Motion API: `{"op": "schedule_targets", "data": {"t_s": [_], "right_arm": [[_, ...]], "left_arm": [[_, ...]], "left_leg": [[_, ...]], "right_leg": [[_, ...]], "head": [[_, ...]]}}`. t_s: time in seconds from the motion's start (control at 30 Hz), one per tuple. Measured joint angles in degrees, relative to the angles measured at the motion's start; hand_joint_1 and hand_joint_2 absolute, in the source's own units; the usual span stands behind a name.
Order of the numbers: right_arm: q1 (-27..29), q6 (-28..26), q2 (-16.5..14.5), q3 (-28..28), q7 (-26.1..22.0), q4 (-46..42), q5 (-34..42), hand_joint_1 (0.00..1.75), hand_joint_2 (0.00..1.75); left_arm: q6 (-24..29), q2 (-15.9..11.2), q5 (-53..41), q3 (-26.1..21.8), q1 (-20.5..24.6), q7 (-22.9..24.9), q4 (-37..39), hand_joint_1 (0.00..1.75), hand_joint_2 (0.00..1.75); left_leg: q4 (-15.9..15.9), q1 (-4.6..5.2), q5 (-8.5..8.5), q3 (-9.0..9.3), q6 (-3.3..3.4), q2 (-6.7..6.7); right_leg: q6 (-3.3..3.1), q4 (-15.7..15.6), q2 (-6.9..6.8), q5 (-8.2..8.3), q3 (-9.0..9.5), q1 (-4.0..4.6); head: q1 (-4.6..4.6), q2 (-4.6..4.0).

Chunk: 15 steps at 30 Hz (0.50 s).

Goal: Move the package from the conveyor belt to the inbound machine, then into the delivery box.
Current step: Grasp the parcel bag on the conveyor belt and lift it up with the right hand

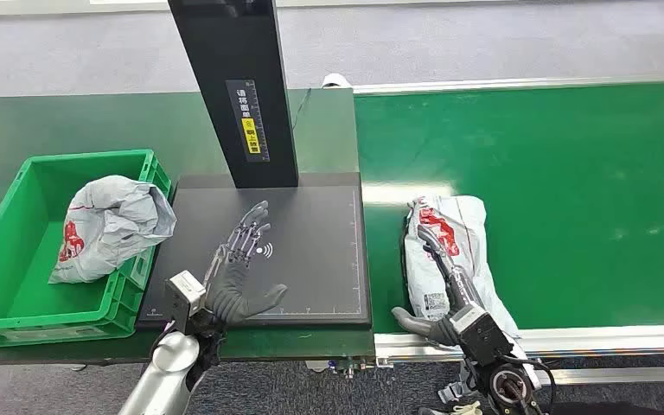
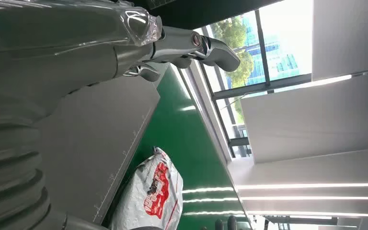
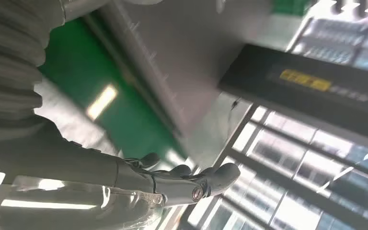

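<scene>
Green conveyor belt (image 1: 571, 173), near edge: white-and-red plastic mailer package (image 1: 450, 251) lies lengthwise under right hand (image 1: 439, 285), fingers spread above it; left hand (image 1: 238, 268) released, flat above black inbound machine plate (image 1: 328, 242).

High head view, close wrist views

grn belt (image 1: 571, 173), wht/red pkg (image 1: 450, 251), grn crate (image 1: 17, 285)

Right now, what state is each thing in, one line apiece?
Left hand: open, fingers spread over the scanner platform.
Right hand: open, moving above the belt package.
Belt package: lying flat on the conveyor belt.
Grey package: crumpled, inside the green crate.
</scene>
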<state>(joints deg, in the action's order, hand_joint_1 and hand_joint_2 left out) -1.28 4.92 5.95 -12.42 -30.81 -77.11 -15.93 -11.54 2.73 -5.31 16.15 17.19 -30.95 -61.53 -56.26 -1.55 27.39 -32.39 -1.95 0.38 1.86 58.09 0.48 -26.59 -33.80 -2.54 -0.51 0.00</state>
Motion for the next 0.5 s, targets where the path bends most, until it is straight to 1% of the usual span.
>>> {"op": "schedule_targets", "data": {"t_s": [0.07,0.2,0.4,0.5], "right_arm": [[0.0,-1.9,0.1,0.3,1.1,0.0,-2.0,0.00,1.75],[-0.4,-8.7,1.2,2.5,6.3,0.3,-9.8,0.00,1.75],[-1.7,-13.1,2.4,6.5,9.6,1.9,-15.6,0.00,1.75],[-2.7,-13.9,3.0,9.5,10.9,3.4,-17.2,0.00,1.75]], "left_arm": [[0.0,0.0,0.0,0.0,0.0,0.0,0.0,0.00,1.75],[-0.1,0.0,0.0,0.0,0.0,0.5,-0.2,0.00,1.75],[-0.4,0.0,0.0,-0.1,-0.1,1.4,-0.7,0.00,1.75],[-0.5,-0.1,0.0,-0.1,-0.2,2.0,-1.4,0.00,1.75]], "left_leg": [[0.0,0.00,0.00,0.00,0.00,0.00],[0.0,0.01,0.00,-0.01,0.00,-0.01],[0.0,0.01,0.00,0.00,0.00,-0.02],[0.0,0.00,0.00,-0.01,0.00,-0.01]], "right_leg": [[0.00,0.0,0.00,0.00,0.00,0.00],[0.00,0.0,0.00,0.00,0.02,-0.01],[0.00,0.0,0.00,0.00,0.00,-0.01],[0.00,0.0,0.00,0.00,0.02,-0.01]], "head": [[0.01,0.00],[-0.01,0.00],[0.01,0.00],[0.00,0.00]]}}
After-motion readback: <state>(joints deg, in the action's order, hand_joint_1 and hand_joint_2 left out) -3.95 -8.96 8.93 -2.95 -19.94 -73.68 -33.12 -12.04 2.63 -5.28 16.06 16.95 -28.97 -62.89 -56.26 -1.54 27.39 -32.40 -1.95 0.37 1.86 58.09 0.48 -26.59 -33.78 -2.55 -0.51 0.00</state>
